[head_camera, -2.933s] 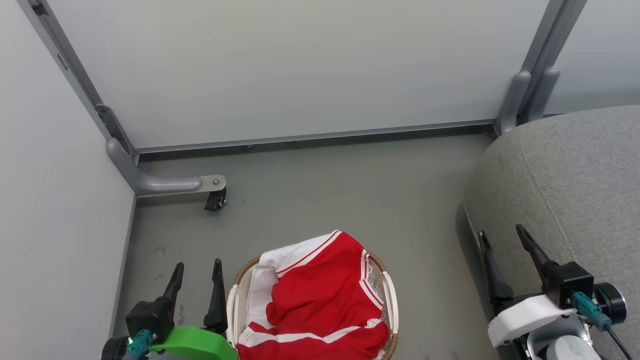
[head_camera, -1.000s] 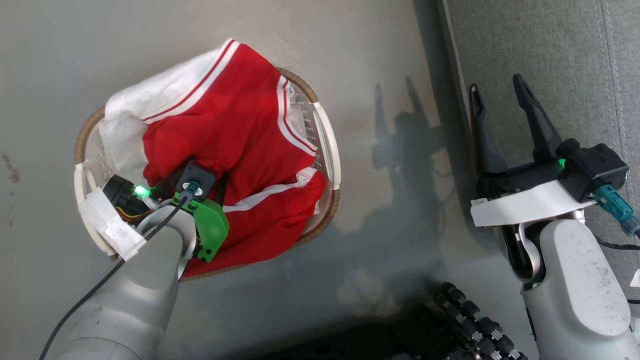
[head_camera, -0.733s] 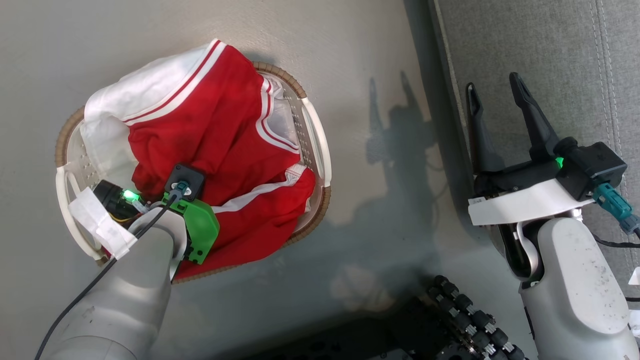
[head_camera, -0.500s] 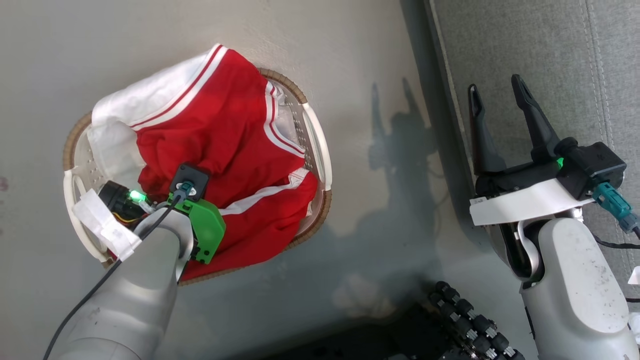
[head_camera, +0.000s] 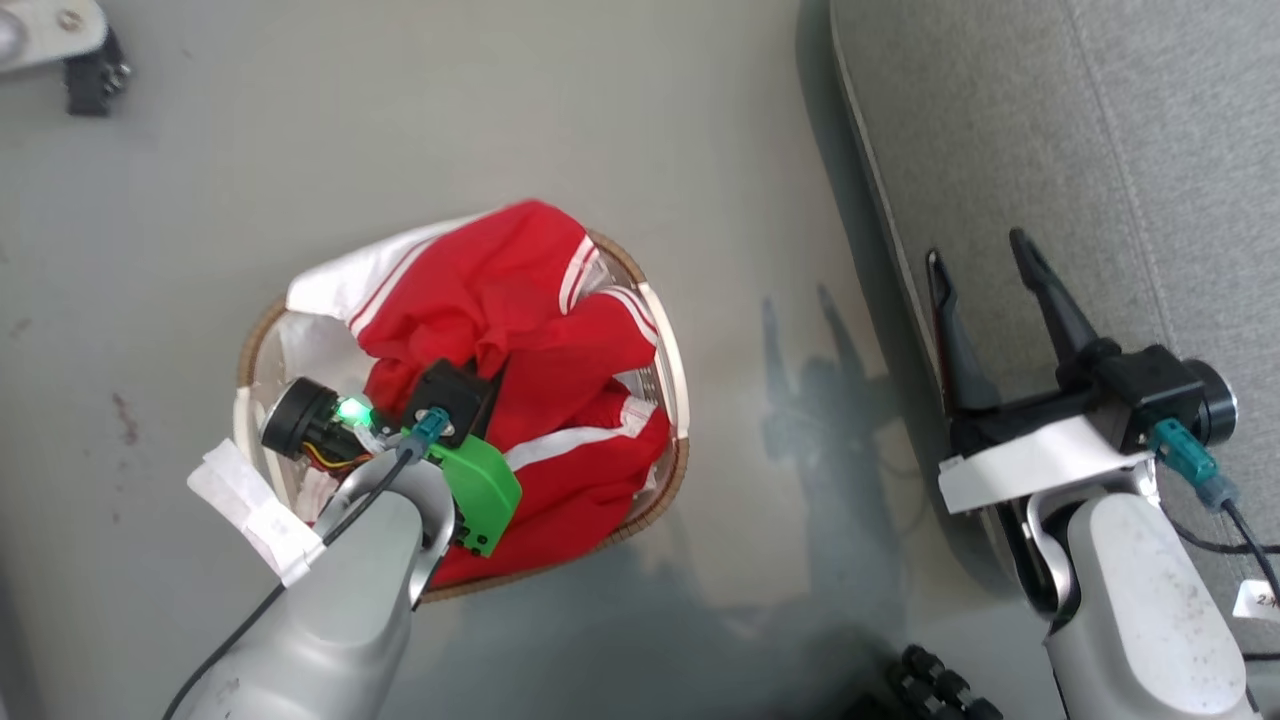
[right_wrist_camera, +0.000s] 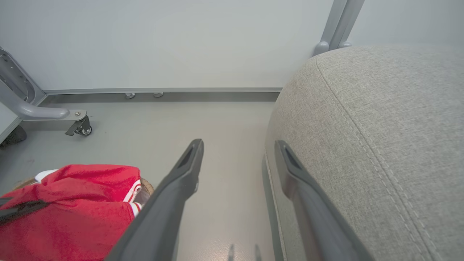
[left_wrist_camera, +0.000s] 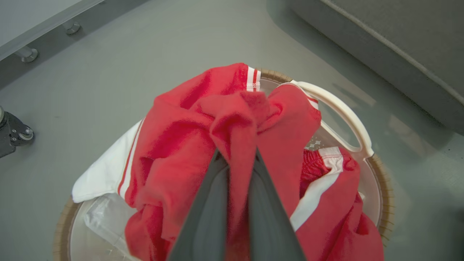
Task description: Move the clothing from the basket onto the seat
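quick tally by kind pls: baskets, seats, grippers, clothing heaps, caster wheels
basket: 1
seat: 1
grippers: 2, left gripper and right gripper
clothing heap: 1, pieces uncountable
caster wheel: 1
total: 6

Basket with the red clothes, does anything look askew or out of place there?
Only mildly. The red white-striped fabric clothing is heaped above the oval white plastic basket with its brown woven rim, and its white panel drapes over the far-left edge. The left gripper is shut on a raised fold. Nothing looks damaged.
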